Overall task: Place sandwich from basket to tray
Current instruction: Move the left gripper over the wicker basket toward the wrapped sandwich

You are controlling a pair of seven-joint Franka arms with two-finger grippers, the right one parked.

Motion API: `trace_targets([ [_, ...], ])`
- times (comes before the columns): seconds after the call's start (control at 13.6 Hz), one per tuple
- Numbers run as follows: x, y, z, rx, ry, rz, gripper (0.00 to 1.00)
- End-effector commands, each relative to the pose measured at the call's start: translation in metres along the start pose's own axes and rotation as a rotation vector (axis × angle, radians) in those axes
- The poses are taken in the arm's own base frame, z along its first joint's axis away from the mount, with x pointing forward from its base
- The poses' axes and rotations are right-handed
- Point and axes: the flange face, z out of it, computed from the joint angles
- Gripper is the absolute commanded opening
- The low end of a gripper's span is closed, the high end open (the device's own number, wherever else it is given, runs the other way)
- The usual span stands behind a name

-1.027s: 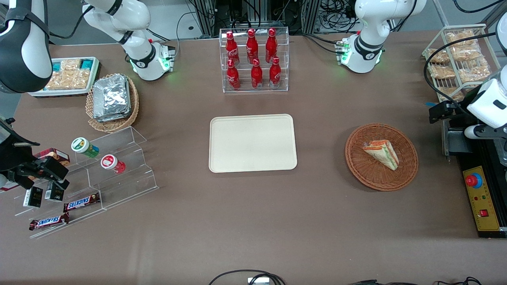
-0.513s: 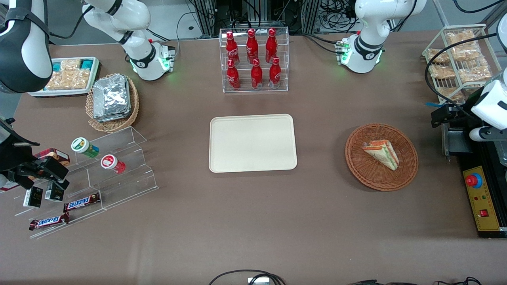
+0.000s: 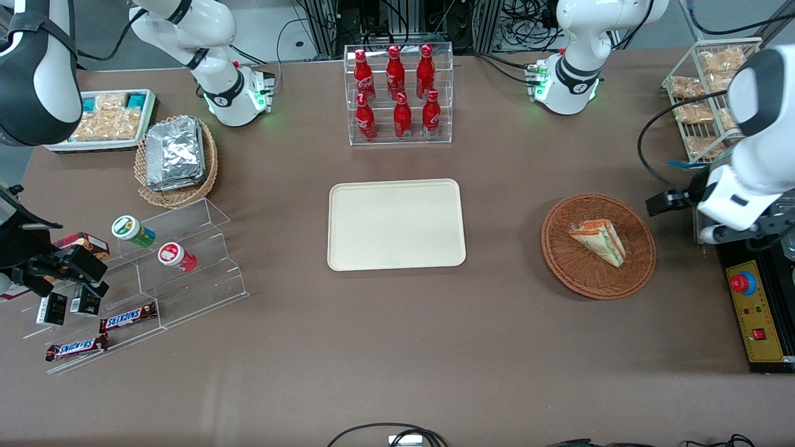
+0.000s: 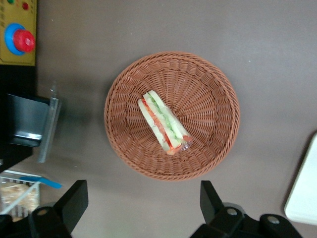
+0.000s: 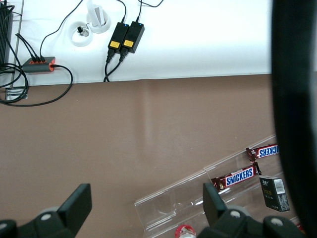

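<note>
The sandwich point(image 3: 598, 241) is a wrapped wedge with orange, red and green layers, lying in the reddish-brown wicker basket point(image 3: 564, 261). In the left wrist view the sandwich point(image 4: 163, 121) lies near the middle of the basket point(image 4: 213, 94). The cream tray point(image 3: 396, 224) lies flat at the table's middle with nothing on it; one corner of the tray point(image 4: 304, 196) shows in the wrist view. My left gripper point(image 3: 667, 202) hovers high beside the basket's rim, toward the working arm's end. The gripper point(image 4: 142, 198) is open wide and empty.
A control box with a red button point(image 3: 743, 283) and a wire rack of snack bags point(image 3: 708, 93) stand at the working arm's end. A rack of red bottles point(image 3: 399, 93) stands farther from the camera than the tray. Foil packets point(image 3: 175, 152) and an acrylic stand point(image 3: 180, 273) are at the parked arm's end.
My left arm has moved lower, and the gripper has come closer to the basket. Sandwich, basket and tray have not moved.
</note>
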Motion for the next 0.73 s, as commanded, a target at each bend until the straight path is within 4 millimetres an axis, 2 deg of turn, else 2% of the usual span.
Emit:
trace_targets([
  [0.0, -0.025, 0.001, 0.042, -0.031, 0.028, -0.132, 1.0],
  [0.22, -0.032, 0.005, 0.086, -0.044, 0.063, -0.216, 1.0],
  [0.44, -0.032, 0.02, 0.115, -0.049, 0.063, -0.297, 1.0],
  [0.66, -0.033, 0.022, 0.144, -0.065, 0.08, -0.392, 1.0],
])
